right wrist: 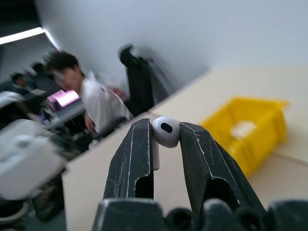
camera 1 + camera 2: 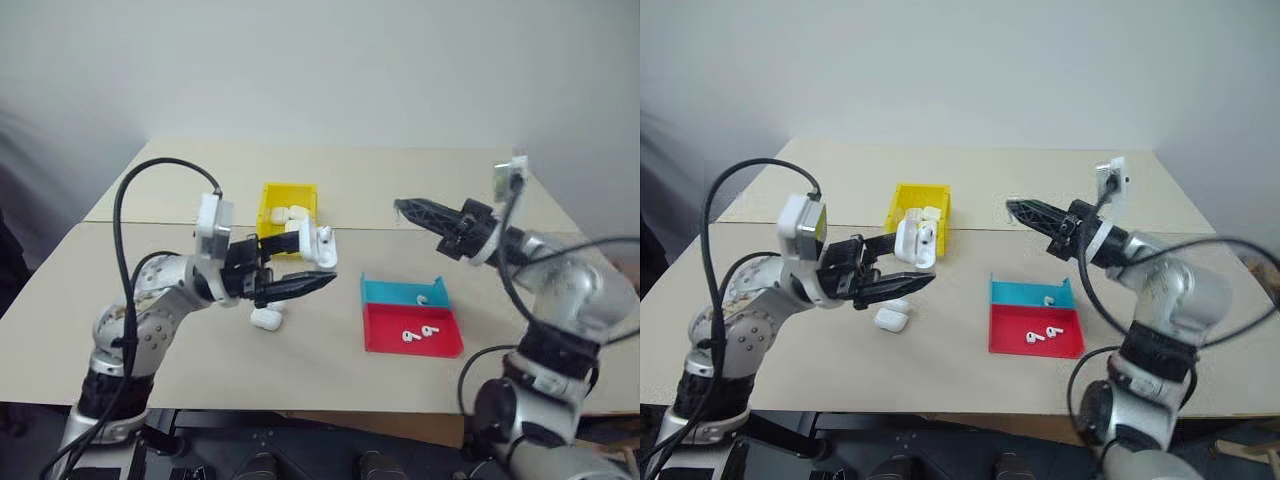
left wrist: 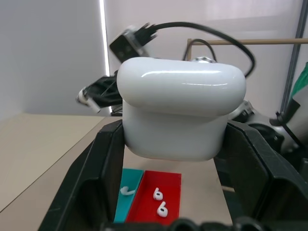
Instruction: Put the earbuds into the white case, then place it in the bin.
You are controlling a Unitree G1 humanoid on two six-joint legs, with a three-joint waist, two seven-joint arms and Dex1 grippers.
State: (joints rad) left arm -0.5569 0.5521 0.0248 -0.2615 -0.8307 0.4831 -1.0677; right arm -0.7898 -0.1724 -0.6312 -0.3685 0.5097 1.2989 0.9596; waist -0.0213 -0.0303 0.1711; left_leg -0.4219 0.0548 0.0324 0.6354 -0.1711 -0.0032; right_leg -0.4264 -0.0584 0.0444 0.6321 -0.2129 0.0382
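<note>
Holding the white case [image 2: 318, 246] clenched in the left gripper [image 2: 902, 268] at centre frame, the robot raised one earbud [image 1: 165, 131] pinched in the right gripper [image 2: 403, 208]. Its grip looked shallow, so the earbud could slip before reaching the case, far from the bin [image 2: 272, 197].

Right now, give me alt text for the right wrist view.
The right claw pinches a white earbud at its fingertips. Behind it, a yellow bin sits on a tan table, and a seated person shows blurred in the background.
</note>
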